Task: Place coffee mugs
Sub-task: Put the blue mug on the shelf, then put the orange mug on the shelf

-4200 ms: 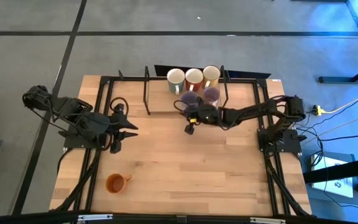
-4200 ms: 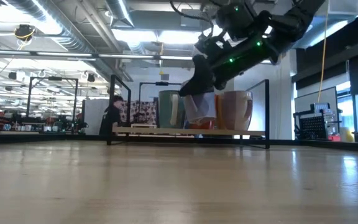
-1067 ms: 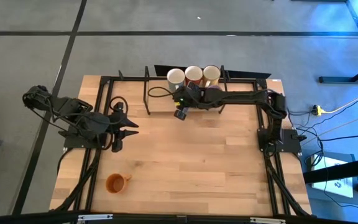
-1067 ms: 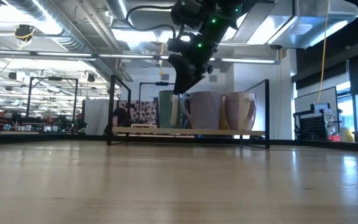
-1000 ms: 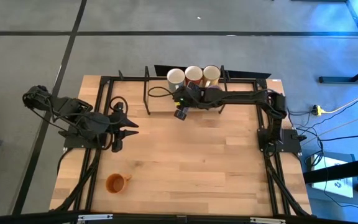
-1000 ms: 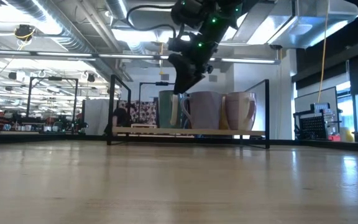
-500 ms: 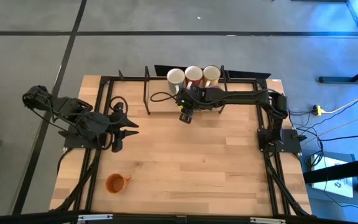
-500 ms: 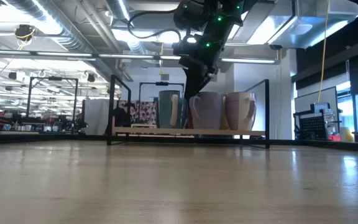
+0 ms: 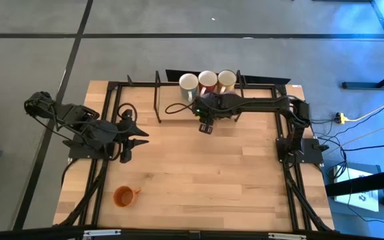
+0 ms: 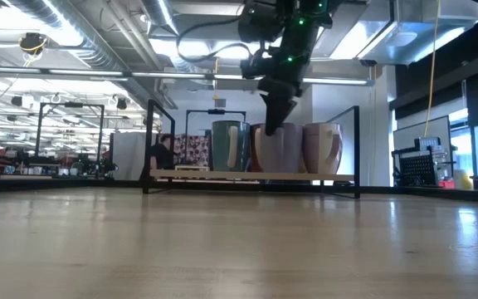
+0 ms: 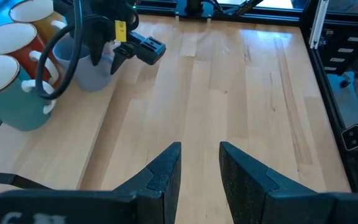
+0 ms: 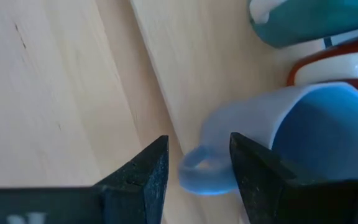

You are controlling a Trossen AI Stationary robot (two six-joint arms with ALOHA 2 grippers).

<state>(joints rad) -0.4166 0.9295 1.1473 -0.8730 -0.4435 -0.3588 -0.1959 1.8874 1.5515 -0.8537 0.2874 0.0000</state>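
Three mugs, a teal one [image 9: 188, 83], a red one [image 9: 208, 81] and a cream one [image 9: 227, 80], stand in a row at the table's far edge. In front of them stand two lavender mugs [image 10: 277, 147], [image 10: 322, 147], on their bases. My right gripper [image 12: 197, 146] is open and points down over the left lavender mug [image 12: 291, 134]. Its fingers stand on either side of that mug's handle [image 12: 199, 169], which points toward the near edge. An orange mug [image 9: 124, 196] sits near the front left. My left gripper [image 11: 201, 149] waits open at the left [image 9: 135, 140].
Black upright frame bars [image 9: 157, 99] stand around the mug row at the back, and black rails [image 9: 105, 133] run along both table sides. My right arm [image 9: 259, 105] reaches across the back of the table. Bare wood [image 9: 205, 173] lies in the middle.
My right gripper has moved a little toward the table's right and far edges in front of the mug row. It has turned from a slant to pointing more straight down. Its fingers have opened partway.
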